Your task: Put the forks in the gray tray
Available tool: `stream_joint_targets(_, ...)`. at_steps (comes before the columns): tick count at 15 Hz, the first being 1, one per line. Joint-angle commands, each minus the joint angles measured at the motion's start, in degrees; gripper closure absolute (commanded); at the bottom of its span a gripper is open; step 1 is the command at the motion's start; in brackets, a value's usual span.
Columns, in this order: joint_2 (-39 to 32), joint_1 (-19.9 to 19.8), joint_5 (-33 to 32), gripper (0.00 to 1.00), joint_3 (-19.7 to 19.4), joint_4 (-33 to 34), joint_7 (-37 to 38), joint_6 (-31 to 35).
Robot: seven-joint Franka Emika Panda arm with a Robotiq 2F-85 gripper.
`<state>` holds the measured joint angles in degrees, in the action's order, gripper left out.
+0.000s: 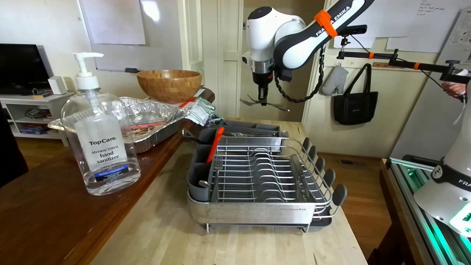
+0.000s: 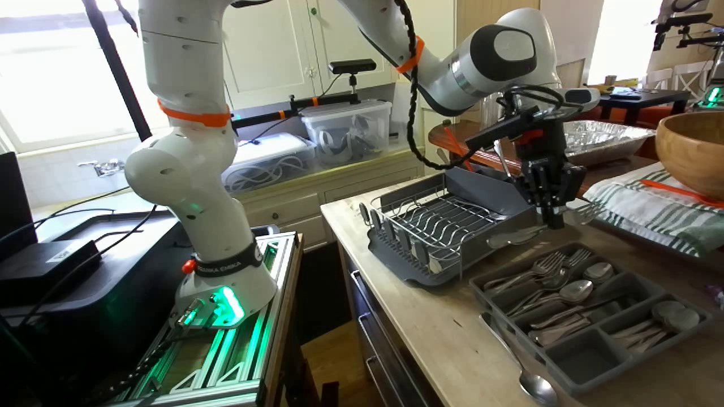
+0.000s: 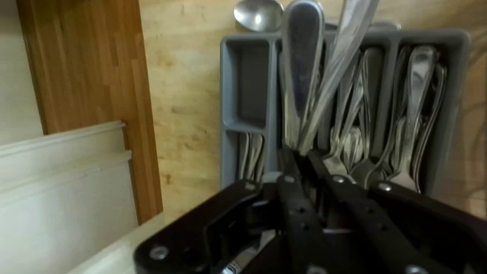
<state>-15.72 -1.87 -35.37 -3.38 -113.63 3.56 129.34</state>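
Wooden bench [image 1: 158,239] carries gray tray [image 2: 588,362]. Above tray: pincer [image 2: 552,217] clamped on forks [image 3: 301,68]; step judged placing, next calling for lowering, then release. Just beside tray: dish rack [image 1: 250,213] marked KitchenAid. Well apart from tray: bottle [image 1: 101,143] labelled TopCare antibacterial hand sanitizer, arm base [image 2: 226,285] lettered FRANKA EMIKA

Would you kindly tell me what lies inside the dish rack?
In an exterior view, a fork and knives are inside the dish rack. A silver tip shows in its nearest cutlery cup, which hides everything lower.
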Motion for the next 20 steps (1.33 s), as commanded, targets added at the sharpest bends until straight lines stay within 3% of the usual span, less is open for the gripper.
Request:
stream_joint_targets(1, -1.3, -0.4, 0.6, 0.97, 0.1, -2.4, -2.9, 13.4)
stream_joint_targets(4, -3.4, -0.8, 4.1, 0.97, 0.7, -4.2, -6.0, 22.3)
stream_joint_targets(7, -6.2, -1.0, 9.9, 0.97, 2.1, -4.3, -11.8, 25.9)
stream_joint_targets(20, -12.5, -2.8, 21.8, 0.97, 3.6, -2.9, -19.6, 22.8)
